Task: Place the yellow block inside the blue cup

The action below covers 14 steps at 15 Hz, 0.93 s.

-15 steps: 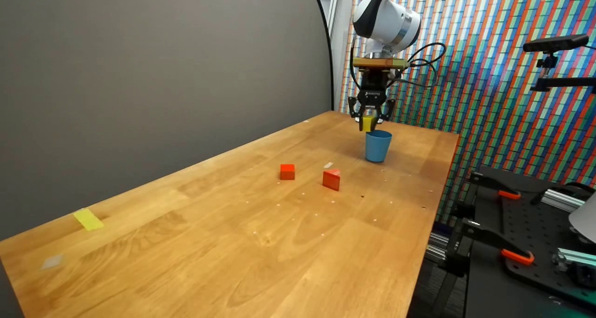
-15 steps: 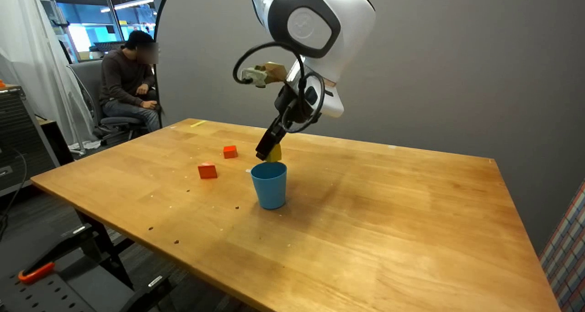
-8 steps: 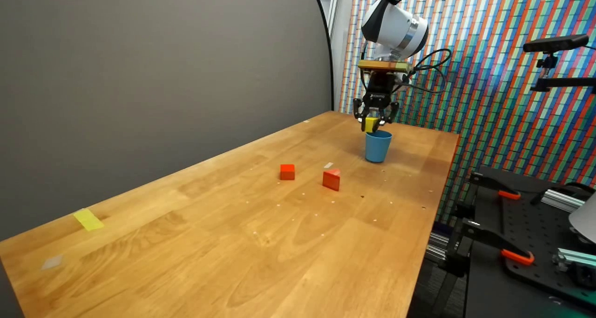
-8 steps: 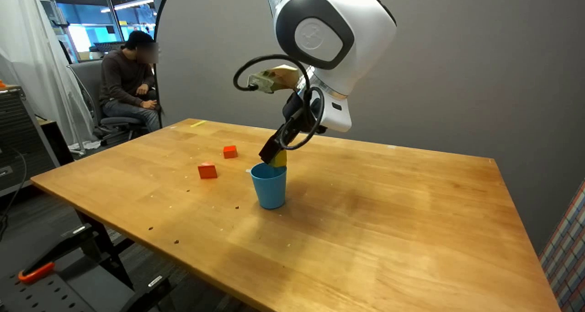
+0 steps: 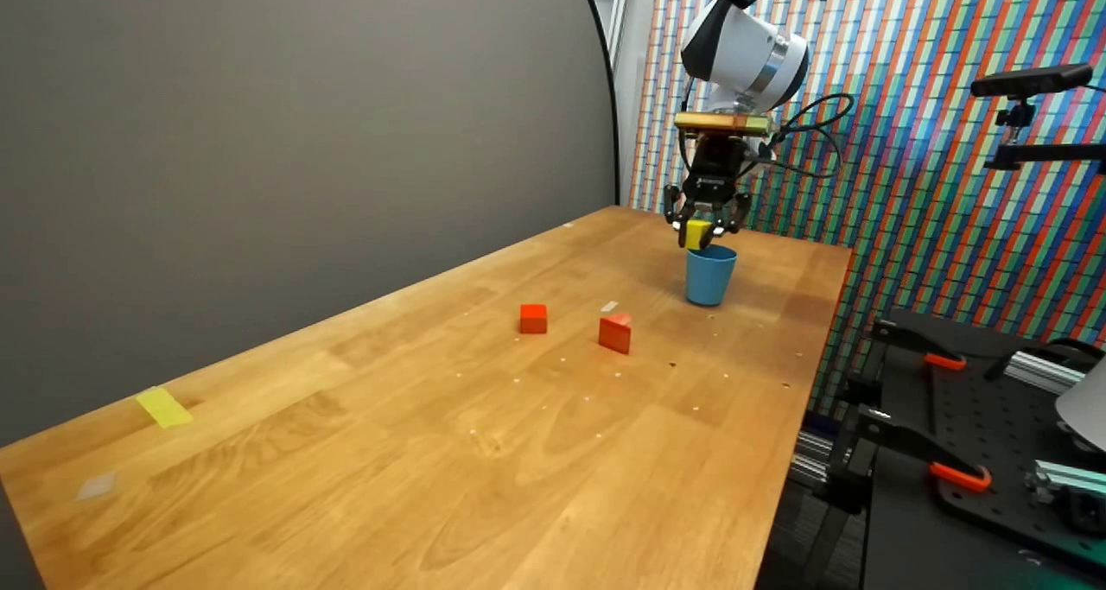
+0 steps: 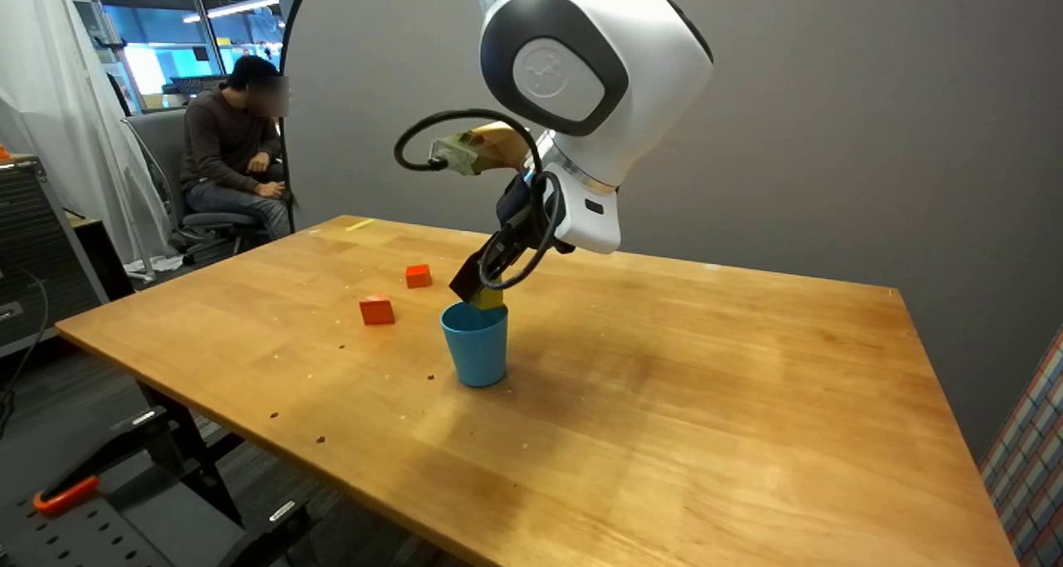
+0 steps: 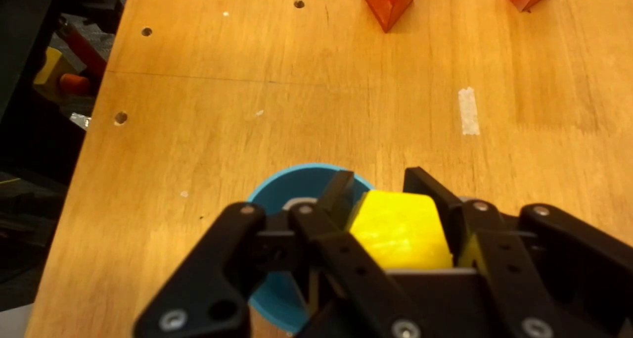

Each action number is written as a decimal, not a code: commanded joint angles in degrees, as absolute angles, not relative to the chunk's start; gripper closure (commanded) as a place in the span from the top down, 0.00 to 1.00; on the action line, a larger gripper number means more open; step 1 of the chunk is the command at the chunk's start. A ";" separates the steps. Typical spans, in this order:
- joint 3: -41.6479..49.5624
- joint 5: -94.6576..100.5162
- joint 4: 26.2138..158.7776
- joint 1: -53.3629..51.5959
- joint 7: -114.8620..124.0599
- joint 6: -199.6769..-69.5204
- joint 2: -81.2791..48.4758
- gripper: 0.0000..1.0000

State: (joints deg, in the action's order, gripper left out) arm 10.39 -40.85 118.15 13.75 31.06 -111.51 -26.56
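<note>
At the rim of the blue cup [image 6: 477,351], the yellow block [image 7: 403,231] in grip

Robotiq gripper [image 5: 695,236] clamps the yellow block, one finger to each side. In an exterior view it leans, fingertips [image 6: 467,283] down at the cup's mouth. The block is at rim height; in the wrist view it overlaps the right side of the opening. Whether it touches the rim or dips inside, I cannot tell. The blue cup stands upright on the wooden table [image 5: 389,486]. A red triangular block [image 5: 614,334] and squarish red block [image 5: 533,320] lie near each other, apart from the cup. A yellow strip [image 5: 164,407] lies flat by the table's edge.
</note>
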 commanded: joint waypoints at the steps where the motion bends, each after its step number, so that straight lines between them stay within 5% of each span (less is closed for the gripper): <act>1: 11.04 -42.29 123.67 12.32 28.40 -113.86 -21.42 0.14; 11: 11.57 -42.36 130.02 12.35 26.77 -118.83 -16.60 0.16; 12: 11.48 -42.66 130.09 12.44 26.33 -118.68 -16.80 0.59; 14: 11.53 -42.12 130.26 12.18 26.59 -118.67 -16.77 0.63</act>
